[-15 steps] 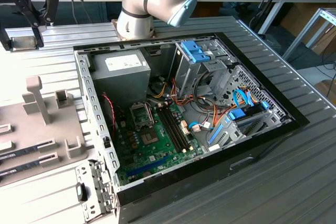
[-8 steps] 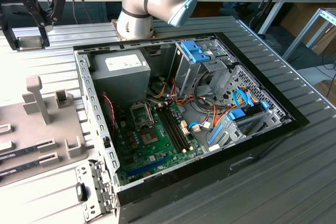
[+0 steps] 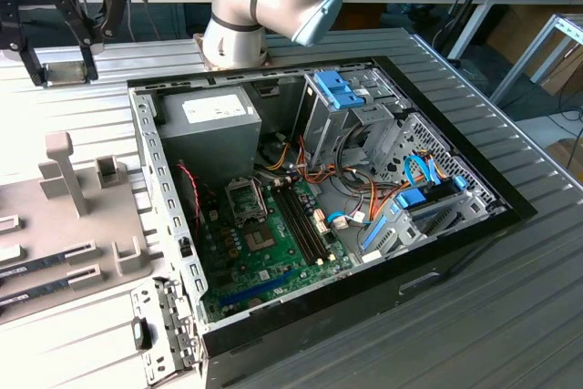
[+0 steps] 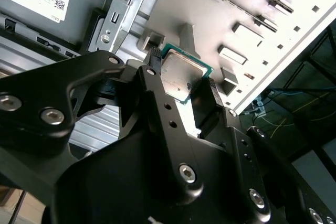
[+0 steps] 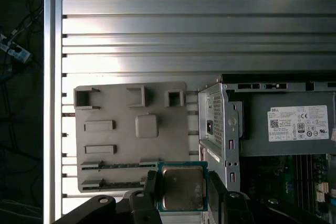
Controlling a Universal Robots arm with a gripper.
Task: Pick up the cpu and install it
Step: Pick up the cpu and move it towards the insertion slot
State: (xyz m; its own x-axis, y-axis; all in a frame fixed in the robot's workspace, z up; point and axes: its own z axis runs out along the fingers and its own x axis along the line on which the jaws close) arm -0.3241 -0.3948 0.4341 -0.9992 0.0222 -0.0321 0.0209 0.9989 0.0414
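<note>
The cpu [image 5: 182, 187] hangs in the air, lifted clear of the bench [image 5: 184, 24]. It sits up by the grey tray [image 5: 173, 145] on the side where the open computer case [image 5: 220, 114] lies. We cannot tell exactly which spot is under it.

It is a small flat square with a dull silvery-grey metal top and a thin green rim, and both wrist views show its broad face.

The pincer [image 5: 182, 192] is closed on it, with one black finger [image 4: 152, 72] on each of two opposite edges. We judge that this edge grip keeps the broad faces untouched and the chip level and square, which a socket would demand.

In the exterior view the pincer [image 3: 64, 72] hangs high over the bench's far corner on the exterior view's left, beyond the tray [image 3: 55, 216].

The case [image 3: 164, 252] lies on its side with the open side up. That turns the green motherboard [image 3: 246, 252] and its dark socket frame [image 3: 246, 196] upward, probably so they can be reached from above. The grey power supply [image 3: 205, 129] fills the case's far corner.
</note>
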